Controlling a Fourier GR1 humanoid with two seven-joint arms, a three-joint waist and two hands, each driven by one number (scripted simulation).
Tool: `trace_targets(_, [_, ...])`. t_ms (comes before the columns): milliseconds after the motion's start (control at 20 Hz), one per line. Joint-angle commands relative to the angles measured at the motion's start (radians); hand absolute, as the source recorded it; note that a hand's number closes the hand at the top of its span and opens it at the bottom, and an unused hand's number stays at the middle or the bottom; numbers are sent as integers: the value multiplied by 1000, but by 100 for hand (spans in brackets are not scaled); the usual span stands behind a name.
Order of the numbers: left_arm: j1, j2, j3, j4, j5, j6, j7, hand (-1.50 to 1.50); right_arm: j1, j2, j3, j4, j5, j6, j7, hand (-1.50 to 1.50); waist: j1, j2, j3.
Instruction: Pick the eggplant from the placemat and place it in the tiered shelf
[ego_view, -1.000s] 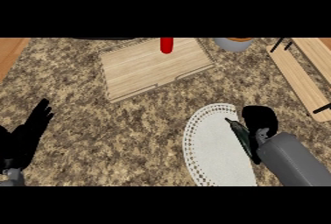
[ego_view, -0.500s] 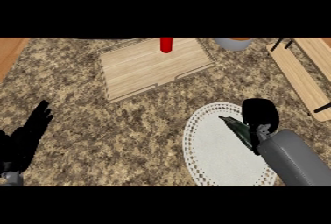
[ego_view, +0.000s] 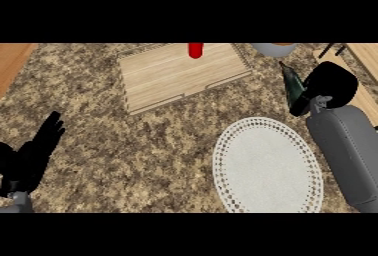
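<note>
Your worktop (ego_view: 133, 135): speckled brown-and-tan stone, running the full width of the view, with a strip of orange wood at its far left corner.

On it you have:
- White lace-edged placemat (ego_view: 267, 167), oval, near right, bare.
- Pale wooden board (ego_view: 181, 72), far centre, with a red item (ego_view: 195, 49) at its far edge.
- Grey bowl (ego_view: 273, 48), far right.
- Tiered shelf (ego_view: 362, 75), light wood, at the right edge.

Eggplant (ego_view: 294, 86): dark, clamped in your right robot hand (ego_view: 328, 87), off the placemat, beside the shelf.

Left robot hand (ego_view: 33, 157): fingers straight and apart, resting at the left edge.
</note>
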Motion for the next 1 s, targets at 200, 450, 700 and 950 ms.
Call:
trace_targets(200, [6,-5,-11,6,-17,1,-3,0,-241,79,-169,92,147,-233,297,150,12,-5,-1])
trace_targets(450, [20,-18,-14,10,-14,-2,-6,0,-351,107,-232,17,238,-303,339,150,-3,-13,-2])
trace_targets(700, [22,14,19,-24,6,-14,16,0,-454,148,-230,36,381,-286,369,150,-4,-13,-1])
trace_targets(950, [-26,8,15,23,-13,-7,9,0,-612,116,-300,69,453,-242,350,150,-10,-9,-2])
